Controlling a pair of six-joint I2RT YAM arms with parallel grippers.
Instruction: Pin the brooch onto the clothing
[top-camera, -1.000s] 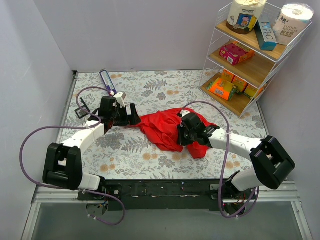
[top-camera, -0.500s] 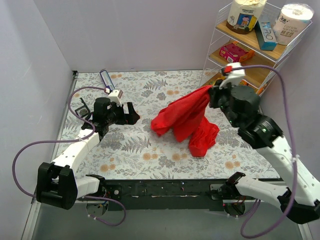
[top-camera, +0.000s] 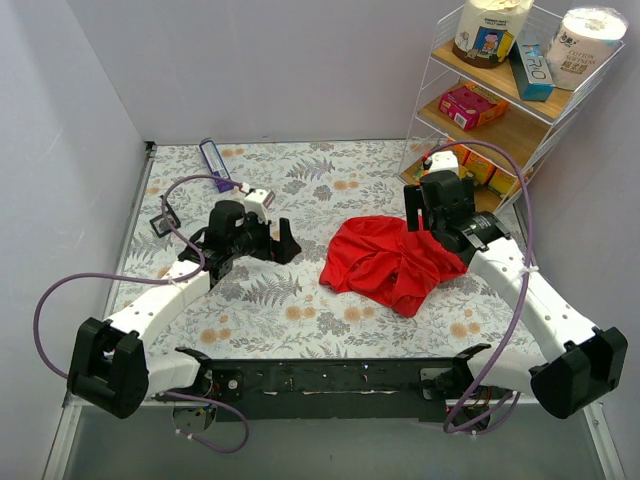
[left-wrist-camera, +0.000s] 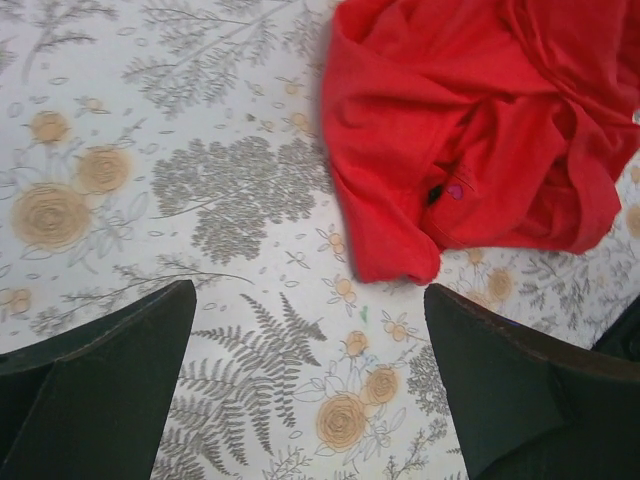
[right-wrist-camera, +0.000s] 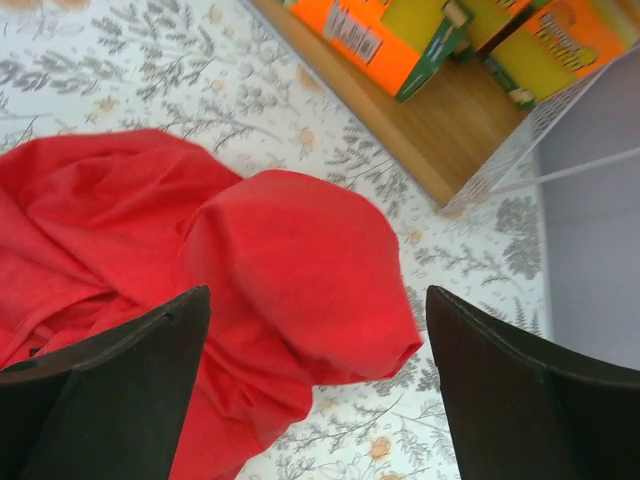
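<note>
The clothing (top-camera: 390, 262) is a bright red top lying crumpled on the flowered tablecloth, right of centre. It also fills the upper right of the left wrist view (left-wrist-camera: 470, 130) and the left of the right wrist view (right-wrist-camera: 250, 260). A tiny dark speck (left-wrist-camera: 434, 194) sits in a fold; I cannot tell whether it is the brooch. My left gripper (top-camera: 285, 243) (left-wrist-camera: 308, 292) is open over bare cloth, just left of the garment. My right gripper (top-camera: 420, 222) (right-wrist-camera: 318, 295) hangs open above the garment's right part, holding nothing.
A wire rack with wooden shelves (top-camera: 500, 110) stands at the back right, with orange and yellow boxes (right-wrist-camera: 360, 30) on its lowest shelf close to my right arm. A blue tube (top-camera: 215, 160) and a small dark object (top-camera: 160, 222) lie at the far left.
My right gripper lifted the clothing high, then opened and let it drop; the garment now lies further right. The left arm shifted slightly to the right.
</note>
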